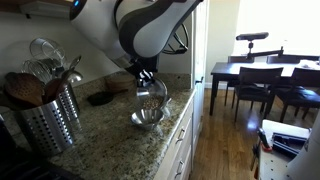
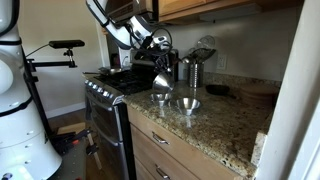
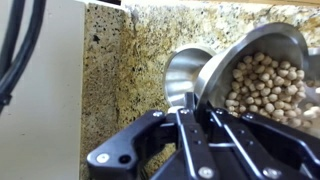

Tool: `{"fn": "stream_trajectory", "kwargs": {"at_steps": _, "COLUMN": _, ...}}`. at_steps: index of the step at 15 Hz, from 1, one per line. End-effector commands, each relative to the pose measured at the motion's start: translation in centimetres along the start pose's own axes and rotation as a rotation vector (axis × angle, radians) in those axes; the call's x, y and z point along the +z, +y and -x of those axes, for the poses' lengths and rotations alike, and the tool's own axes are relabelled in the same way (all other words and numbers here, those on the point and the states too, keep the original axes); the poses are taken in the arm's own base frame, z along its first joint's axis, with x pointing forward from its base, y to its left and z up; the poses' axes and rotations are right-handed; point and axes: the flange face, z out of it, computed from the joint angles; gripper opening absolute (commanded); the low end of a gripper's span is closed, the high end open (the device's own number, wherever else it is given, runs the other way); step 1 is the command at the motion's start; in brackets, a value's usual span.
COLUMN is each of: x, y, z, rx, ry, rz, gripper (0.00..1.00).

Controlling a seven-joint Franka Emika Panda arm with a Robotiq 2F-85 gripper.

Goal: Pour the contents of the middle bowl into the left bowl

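My gripper (image 3: 196, 112) is shut on the rim of a small shiny steel bowl (image 3: 262, 62) and holds it tilted above the granite counter. The bowl is full of pale round beans (image 3: 256, 82). It shows in both exterior views (image 1: 152, 97) (image 2: 163, 80), with the gripper (image 1: 147, 80) (image 2: 158, 58) just above it. An empty steel bowl (image 3: 183, 75) sits on the counter below its lowered side. Two steel bowls stand on the counter in an exterior view (image 2: 160, 98) (image 2: 187, 104); a single one (image 1: 147, 118) shows in the opposite view. I cannot tell which is the widest.
A perforated steel utensil holder (image 1: 50, 122) (image 2: 190, 70) with spoons and whisks stands at the counter's back. A dark flat object (image 1: 100, 98) lies by the wall. A stove (image 2: 105, 90) adjoins the counter. The counter edge (image 1: 178, 120) drops to drawers.
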Motion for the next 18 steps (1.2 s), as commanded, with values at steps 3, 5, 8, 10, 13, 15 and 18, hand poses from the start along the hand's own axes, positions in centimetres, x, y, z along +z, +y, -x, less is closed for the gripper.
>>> {"fn": "stream_trajectory", "kwargs": {"at_steps": 3, "x": -1.2, "y": -0.3, "z": 0.7, "rx": 0.009, "ry": -0.016, "rz": 0.098, "gripper": 0.08}}
{"fn": "stream_trajectory", "kwargs": {"at_steps": 5, "x": -1.2, "y": -0.4, "z": 0.8, "rx": 0.003, "ry": -0.021, "rz": 0.124, "gripper": 0.08}}
{"fn": "stream_trajectory", "kwargs": {"at_steps": 8, "x": -1.3, "y": -0.5, "z": 0.8, "rx": -0.007, "ry": -0.027, "rz": 0.153, "gripper": 0.08}}
{"fn": "stream_trajectory", "kwargs": {"at_steps": 10, "x": -1.7, "y": -0.9, "z": 0.8, "rx": -0.016, "ry": -0.025, "rz": 0.167, "gripper": 0.08}}
{"fn": "stream_trajectory", "kwargs": {"at_steps": 13, "x": -2.6, "y": -1.7, "z": 0.6, "rx": -0.035, "ry": -0.007, "rz": 0.184, "gripper": 0.08}}
{"fn": "stream_trajectory", "kwargs": {"at_steps": 15, "x": -3.3, "y": -2.4, "z": 0.5, "rx": -0.049, "ry": 0.011, "rz": 0.200, "gripper": 0.08}}
{"fn": "stream_trajectory", "kwargs": {"at_steps": 18, "x": -4.1, "y": -3.3, "z": 0.4, "rx": -0.068, "ry": 0.035, "rz": 0.229, "gripper": 0.08}}
